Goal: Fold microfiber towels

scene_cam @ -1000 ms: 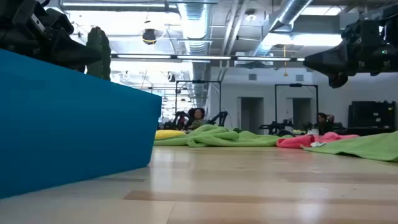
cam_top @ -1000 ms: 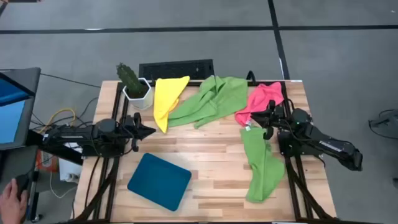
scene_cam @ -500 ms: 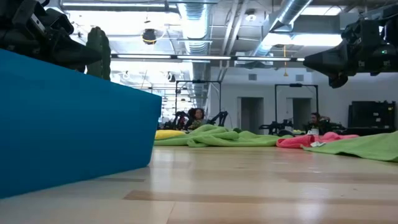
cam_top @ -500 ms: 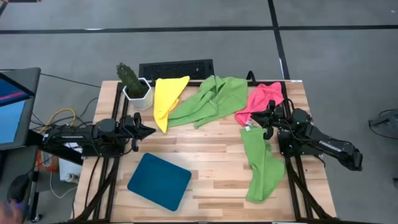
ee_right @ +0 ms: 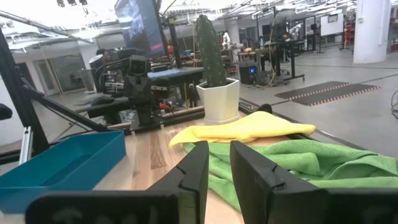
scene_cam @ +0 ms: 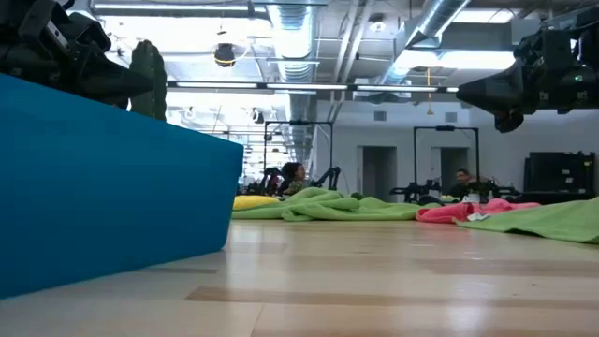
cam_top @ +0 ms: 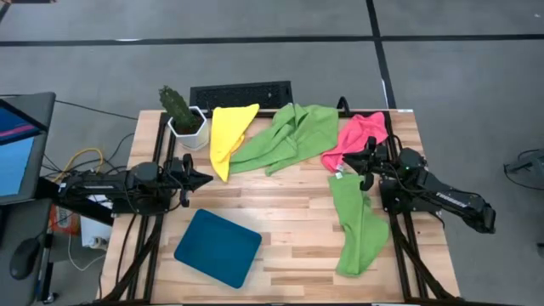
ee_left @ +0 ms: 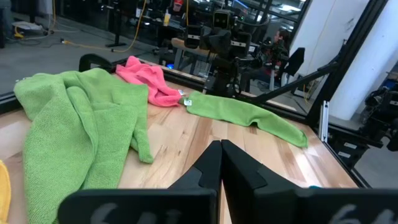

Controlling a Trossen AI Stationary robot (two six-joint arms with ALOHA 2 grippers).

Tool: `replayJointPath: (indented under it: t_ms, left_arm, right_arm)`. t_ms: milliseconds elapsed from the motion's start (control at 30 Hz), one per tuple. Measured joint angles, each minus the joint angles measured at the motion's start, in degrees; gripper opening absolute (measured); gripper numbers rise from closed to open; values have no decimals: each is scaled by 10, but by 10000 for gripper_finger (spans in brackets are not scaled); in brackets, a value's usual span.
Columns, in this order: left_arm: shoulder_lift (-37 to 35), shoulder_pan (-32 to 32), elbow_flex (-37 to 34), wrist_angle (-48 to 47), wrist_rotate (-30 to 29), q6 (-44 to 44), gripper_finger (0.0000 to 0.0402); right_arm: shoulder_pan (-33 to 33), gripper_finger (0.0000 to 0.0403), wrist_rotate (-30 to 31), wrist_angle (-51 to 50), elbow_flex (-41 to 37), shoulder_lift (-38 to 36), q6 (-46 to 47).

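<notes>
Folding is not yet showing on any cloth; by my reading the job is sitting at its very start. Both arms are hanging above the desk [cam_top: 280, 212] edges, touching nothing. The left tool [cam_top: 202, 179] is pointing inward from the left side with its fingers pressed together and holding nothing. The right tool [cam_top: 367, 164] is hovering just beside the pink towel [cam_top: 357, 136] and over the near end of the long green towel [cam_top: 355, 223], its fingers standing a little apart with nothing between them.

Along the far side, the yellow towel [cam_top: 228, 136] is lying beside a potted cactus [cam_top: 180, 113], and a crumpled green towel [cam_top: 289, 136] is spreading between yellow and pink.

Next, I judge, a tool needs to drop onto one towel's corner, pinch it and drag it flat onto bare wood.

The teal tray [cam_top: 218, 248] is sitting at the near left, and nothing is lying in it.
</notes>
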Motion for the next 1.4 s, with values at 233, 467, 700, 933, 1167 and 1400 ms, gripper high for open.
replayJointPath:
  t_ms: [233, 467, 700, 933, 1167, 1400]
  left_arm:
    - [0, 0, 0, 0, 0, 0, 0]
    - [0, 0, 0, 0, 0, 0, 0]
    - [0, 0, 0, 0, -3, 9, 0]
    - [0, 0, 0, 0, -8, 11, 0]
    - [0, 0, 0, 6, -28, 11, 0]
    - [0, 0, -1, 43, -136, 3, 0]
  right_arm:
    - [0, 93, 0, 0, 0, 0, 0]
    - [0, 93, 0, 0, 0, 0, 0]
    - [0, 93, 0, 0, 0, 0, 0]
    - [0, 93, 0, 0, 0, 0, -11]
    - [0, 93, 3, 35, 0, 0, -3]
    - [0, 93, 3, 85, 0, 0, 77]
